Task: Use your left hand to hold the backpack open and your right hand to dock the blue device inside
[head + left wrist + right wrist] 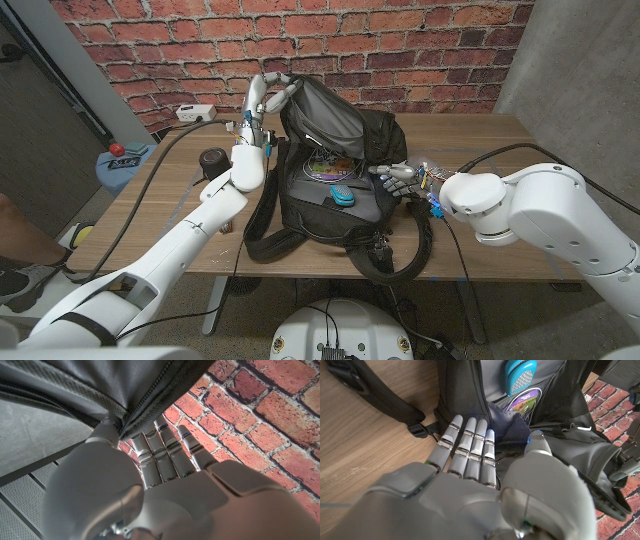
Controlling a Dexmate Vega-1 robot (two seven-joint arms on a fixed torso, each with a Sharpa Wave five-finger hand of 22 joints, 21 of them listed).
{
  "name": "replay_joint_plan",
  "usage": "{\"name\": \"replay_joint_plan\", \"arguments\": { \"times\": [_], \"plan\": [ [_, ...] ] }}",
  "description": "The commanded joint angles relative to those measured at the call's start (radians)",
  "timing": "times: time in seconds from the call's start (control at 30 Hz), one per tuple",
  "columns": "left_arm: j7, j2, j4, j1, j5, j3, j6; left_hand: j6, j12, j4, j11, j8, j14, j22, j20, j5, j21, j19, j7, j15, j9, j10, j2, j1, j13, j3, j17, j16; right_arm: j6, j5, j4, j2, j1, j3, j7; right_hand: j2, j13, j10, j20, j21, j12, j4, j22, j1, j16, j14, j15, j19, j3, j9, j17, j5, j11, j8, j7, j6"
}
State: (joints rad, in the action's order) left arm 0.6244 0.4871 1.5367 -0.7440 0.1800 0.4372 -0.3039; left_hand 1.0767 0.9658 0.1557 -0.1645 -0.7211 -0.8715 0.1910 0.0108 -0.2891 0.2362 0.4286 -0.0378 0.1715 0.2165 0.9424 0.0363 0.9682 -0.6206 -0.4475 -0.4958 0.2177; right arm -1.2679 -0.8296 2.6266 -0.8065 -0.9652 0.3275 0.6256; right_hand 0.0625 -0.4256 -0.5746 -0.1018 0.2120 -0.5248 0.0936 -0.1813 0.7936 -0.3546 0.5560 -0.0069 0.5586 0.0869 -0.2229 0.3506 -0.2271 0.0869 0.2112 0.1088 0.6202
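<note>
1. Backpack (335, 190) count is one: black, lying on the wooden table (490, 250) with its main compartment unzipped and the upper flap (325, 115) pulled up toward the brick wall (400, 40).
2. I count one blue device (343, 195), a small turquoise oval lying inside the open bag on the dark lower panel, just in front of a round purple printed patch (328, 172).
3. My left hand (268, 100) grips the raised flap at its upper left edge, fingers hooked over the fabric, holding the bag open.
4. My right hand (400, 177) sits at the bag's right rim, fingers straight and close together, empty, touching the fabric there; it is near the device but apart from it.
5. The right wrist view adds detail: the device (521, 375) has a perforated, dotted face, and the purple patch (526, 401) carries writing too small for me to read. It also shows one strap (370, 395) lying across the tabletop beside the bag.
6. The left wrist view shows the zipper edge of the grey flap (125, 390) running across my fingertips (162, 427), with the bricks behind.
7. Further out, the head view shows one white power strip (195, 112) at the far left edge, one black round object (212, 160) beside my left forearm, and a blue object (125, 165) with a red top past the table's left end.
</note>
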Motion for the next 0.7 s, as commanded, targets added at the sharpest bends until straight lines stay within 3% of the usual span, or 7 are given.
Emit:
{"name": "replay_joint_plan", "arguments": {
  "times": [0.03, 0.7],
  "plan": [
    [0.005, 0.027, 0.057, -0.041, -0.003, -0.035, 0.035, 0.000, 0.001, 0.001, -0.009, -0.006, 0.006, 0.003, -0.002, -0.004, -0.005, -0.004, 0.004, -0.002, 0.002, -0.004, 0.011, 0.000, -0.003, 0.002, -0.002, -0.007, 0.047, 0.049, -0.039, -0.038, 0.028, 0.033, -0.015, 0.010, -0.003, -0.008, 0.005, 0.003, 0.004, 0.000, -0.003, 0.003, 0.001, 0.010, -0.002, 0.005, 0.006, -0.001, 0.005, -0.005, -0.006, 0.003, -0.003, 0.005],
    [-0.022, 0.053, 0.120, -0.098, -0.037, -0.070, 0.045, 0.000, 0.002, 0.002, -0.010, -0.006, 0.006, 0.003, -0.002, -0.003, -0.004, -0.002, 0.004, -0.002, 0.002, -0.005, 0.011, 0.001, -0.002, 0.003, -0.002, -0.005, 0.075, 0.125, -0.068, -0.045, 0.030, 0.041, 0.005, 0.018, -0.001, -0.013, 0.005, 0.004, 0.007, 0.010, -0.003, 0.014, -0.002, 0.011, -0.011, 0.007, 0.009, 0.001, 0.013, -0.002, -0.013, 0.003, -0.008, 0.008]
  ]
}}
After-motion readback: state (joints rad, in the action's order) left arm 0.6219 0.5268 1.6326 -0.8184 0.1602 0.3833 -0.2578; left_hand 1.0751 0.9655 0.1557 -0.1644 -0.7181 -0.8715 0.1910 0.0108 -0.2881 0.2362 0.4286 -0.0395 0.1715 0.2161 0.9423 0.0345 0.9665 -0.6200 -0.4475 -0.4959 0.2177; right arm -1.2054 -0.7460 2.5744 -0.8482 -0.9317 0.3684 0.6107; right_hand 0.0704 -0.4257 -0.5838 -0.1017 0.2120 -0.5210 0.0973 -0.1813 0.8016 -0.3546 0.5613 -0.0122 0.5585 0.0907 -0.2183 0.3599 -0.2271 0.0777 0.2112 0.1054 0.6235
